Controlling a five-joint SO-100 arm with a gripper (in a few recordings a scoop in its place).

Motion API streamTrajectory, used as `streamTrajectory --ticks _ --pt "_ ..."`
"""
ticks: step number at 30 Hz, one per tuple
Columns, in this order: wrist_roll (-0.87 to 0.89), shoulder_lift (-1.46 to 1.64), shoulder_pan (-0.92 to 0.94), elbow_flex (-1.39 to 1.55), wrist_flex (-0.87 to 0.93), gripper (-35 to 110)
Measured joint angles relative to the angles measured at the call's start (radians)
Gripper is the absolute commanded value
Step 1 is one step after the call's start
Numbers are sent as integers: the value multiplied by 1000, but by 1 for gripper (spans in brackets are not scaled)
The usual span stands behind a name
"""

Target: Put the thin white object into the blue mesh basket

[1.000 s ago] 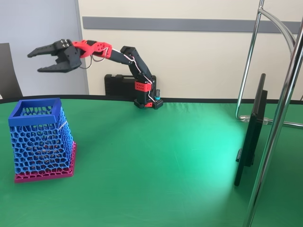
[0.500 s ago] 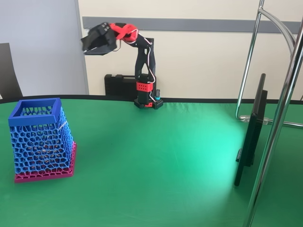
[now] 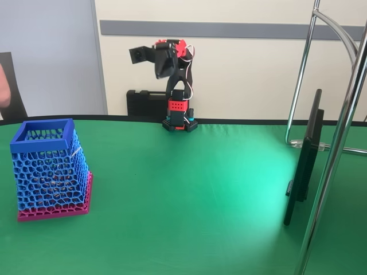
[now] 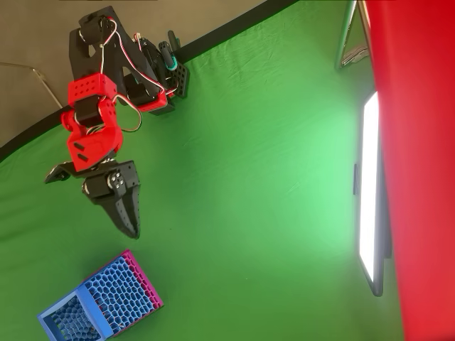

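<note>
While the arm sits folded up over its base at the far edge, the gripper (image 4: 106, 206) hangs high above the green table (image 3: 189, 189), well apart from the blue mesh basket (image 3: 50, 169).

Basket stands near-left in the fixed view, upright, blue rim up, pink base on the cloth. A thin pale line shows on its right wall, prob. the thin white object (image 3: 75, 150), but too fine to be sure; whether it's in or just against the mesh, can't tell. Fingers: overhead view shows one long black finger (image 4: 122, 209) pointing toward the basket & a stub out left, so jaws look apart, nothing visibly held or touched. Step, as I judge it: confirm the stick is inside before parking; if not, approach from above the rim, not thru the lattice.
</note>
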Motion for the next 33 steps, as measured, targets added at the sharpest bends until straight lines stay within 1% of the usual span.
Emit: streamTrajectory --ticks 10,17,22,33 --pt "-104 466 -64 552 -26 1" --pt "-146 687 -71 785 3 1" --pt "-152 782 -78 891 55 1" --pt "-137 804 -80 896 235 1"
